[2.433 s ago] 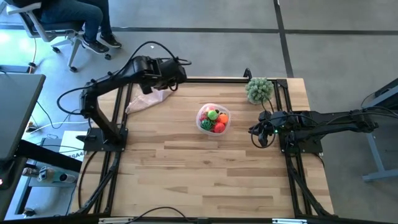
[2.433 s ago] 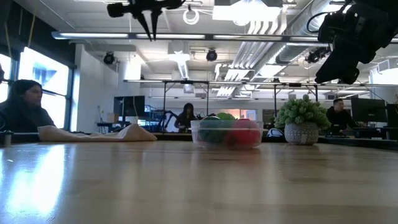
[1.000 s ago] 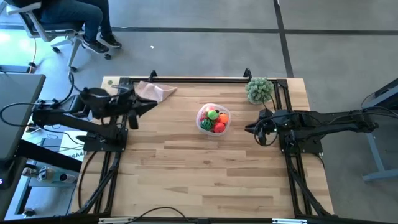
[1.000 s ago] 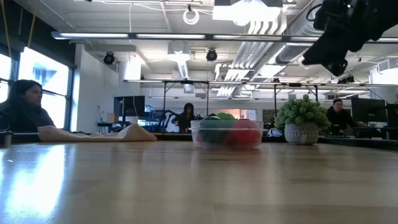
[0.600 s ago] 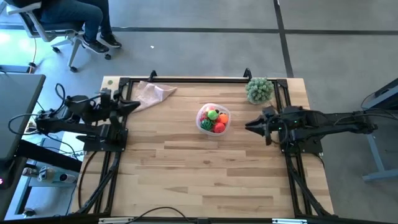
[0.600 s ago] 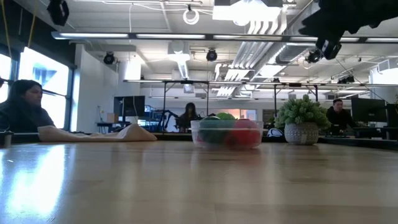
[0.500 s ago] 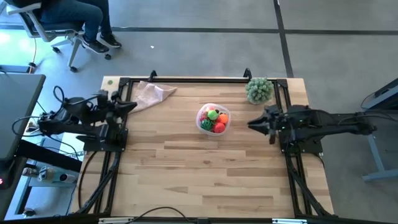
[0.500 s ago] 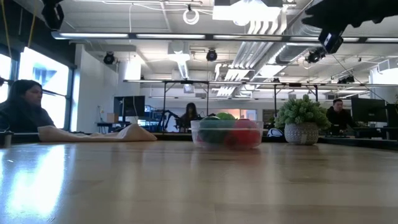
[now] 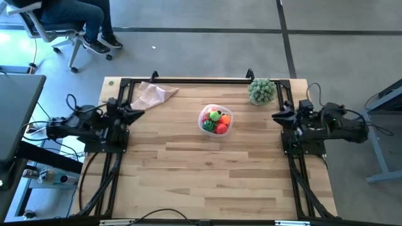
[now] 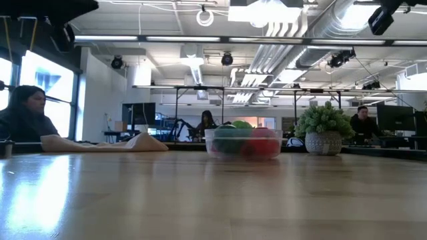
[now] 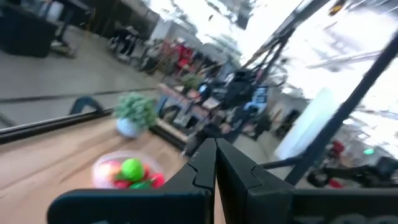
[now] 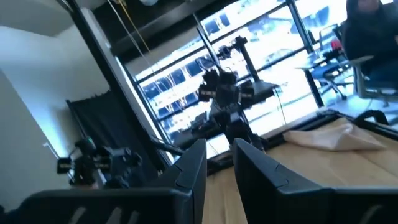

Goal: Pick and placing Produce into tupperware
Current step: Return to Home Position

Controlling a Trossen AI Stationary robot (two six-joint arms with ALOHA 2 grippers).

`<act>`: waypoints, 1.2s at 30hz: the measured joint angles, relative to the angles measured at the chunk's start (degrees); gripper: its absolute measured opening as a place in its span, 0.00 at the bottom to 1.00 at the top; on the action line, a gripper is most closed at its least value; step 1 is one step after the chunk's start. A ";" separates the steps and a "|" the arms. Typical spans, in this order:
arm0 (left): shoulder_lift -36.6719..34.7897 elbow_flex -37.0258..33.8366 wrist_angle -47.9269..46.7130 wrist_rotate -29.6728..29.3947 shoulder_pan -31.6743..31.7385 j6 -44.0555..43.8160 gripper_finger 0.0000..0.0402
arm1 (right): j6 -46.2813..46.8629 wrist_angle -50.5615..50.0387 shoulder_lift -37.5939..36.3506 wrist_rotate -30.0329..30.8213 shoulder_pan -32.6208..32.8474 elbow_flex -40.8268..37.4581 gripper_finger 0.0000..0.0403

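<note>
The clear tupperware (image 9: 215, 120) stands on the table a little beyond the middle, also in the low view (image 10: 243, 143) and the left wrist view (image 11: 127, 172). The produce lies inside it: a green ball (image 9: 215, 115), an orange ball (image 9: 225, 118) and red pieces (image 9: 220, 127). My left gripper (image 9: 139, 110) is folded back at the table's left edge, well left of the tub, pointing about level toward it, shut and empty (image 11: 216, 163). My right gripper (image 9: 274, 116) is drawn back at the right edge, also about level, with a narrow gap between its fingers (image 12: 220, 163) and nothing in it.
A beige cloth (image 9: 154, 94) lies at the far left corner, and a potted bushy plant (image 9: 262, 90) stands at the far right. Black frame rails (image 9: 188, 80) run along the far, left and right edges. The near half of the table is bare wood. People sit in the room behind.
Both arms have folded back toward their bases. My left gripper has drawn toward the table's left edge. My right gripper has risen, tipped from pointing down to about level and drawn toward the right edge. The tupperware and produce have stayed put.
</note>
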 joint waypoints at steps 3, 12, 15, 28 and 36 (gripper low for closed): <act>-0.15 -4.25 4.78 1.58 0.00 -0.02 0.00 | 0.73 -2.27 -2.94 -0.04 0.01 0.03 0.18; -0.08 -12.78 10.82 5.84 0.00 -0.56 0.00 | 5.13 4.31 -2.52 -2.09 0.00 -7.94 0.18; -0.11 -14.15 10.85 6.18 0.00 -0.66 0.00 | 6.26 12.54 -2.60 -3.05 0.02 -13.43 0.18; 0.07 -16.92 4.59 5.73 0.00 2.29 0.00 | -1.19 17.85 -2.60 -3.72 0.00 -25.75 0.18; 0.48 -16.79 4.46 4.25 0.00 12.83 0.00 | -18.71 11.41 -2.10 0.99 0.00 -25.27 0.18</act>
